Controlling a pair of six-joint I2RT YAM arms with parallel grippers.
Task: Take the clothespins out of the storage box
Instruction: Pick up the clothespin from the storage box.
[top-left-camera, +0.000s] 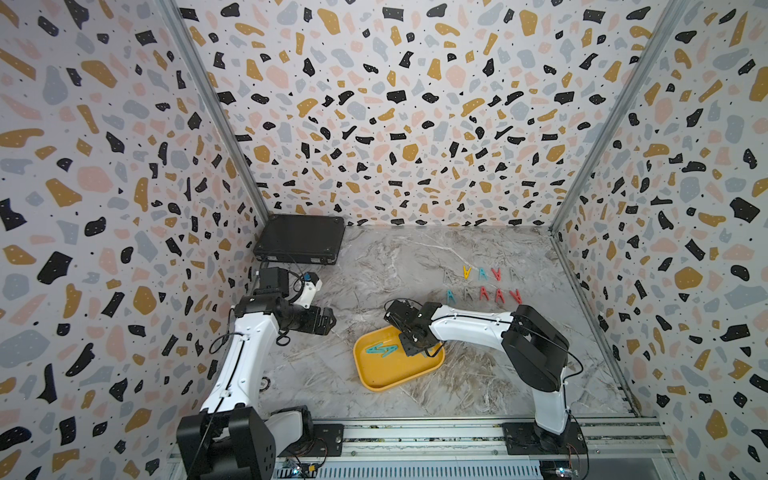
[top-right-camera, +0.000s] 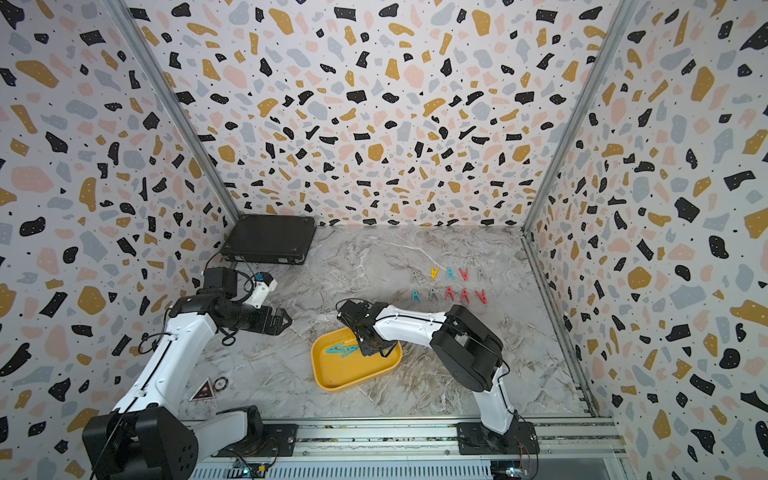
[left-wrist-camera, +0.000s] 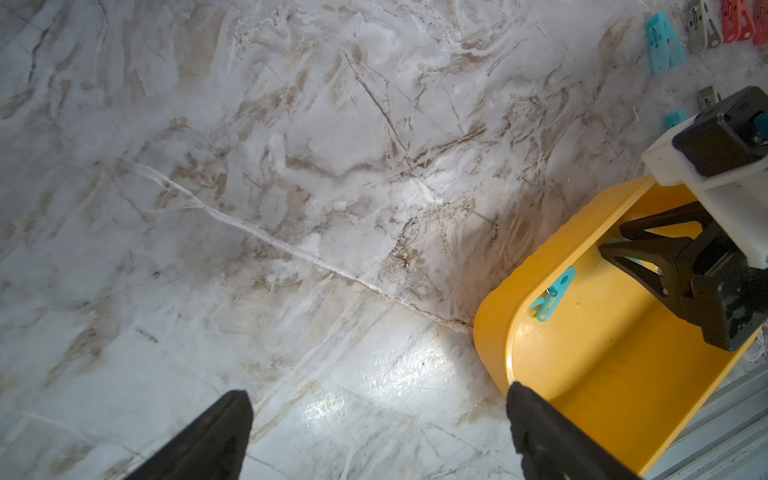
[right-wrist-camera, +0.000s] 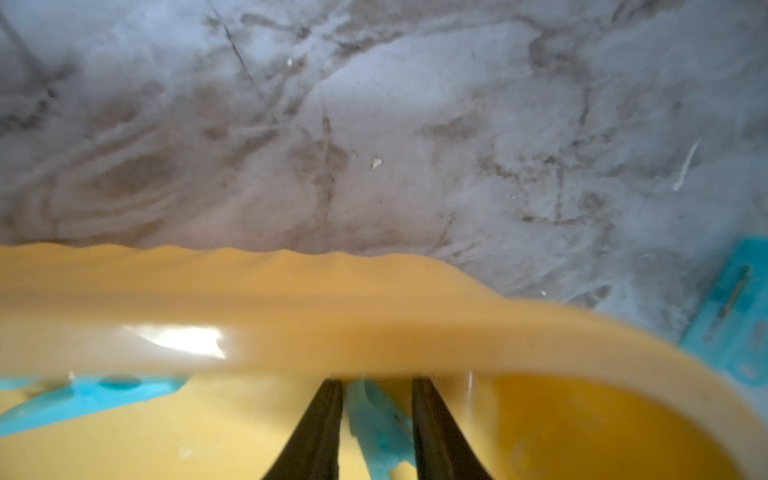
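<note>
Right wrist alone shows right claw straddling teal clothespin, grip unclear, left claw wide, empty

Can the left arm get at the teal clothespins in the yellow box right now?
Probably not cleanly. The left gripper hangs open near the storage box, but the right gripper is down inside it, straddling a teal clothespin.

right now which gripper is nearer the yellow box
Right. The right gripper is down inside the box, jaws either side of a teal pin lying in it. The left gripper hangs open over bare table, off the box's side, apart from it.
</note>
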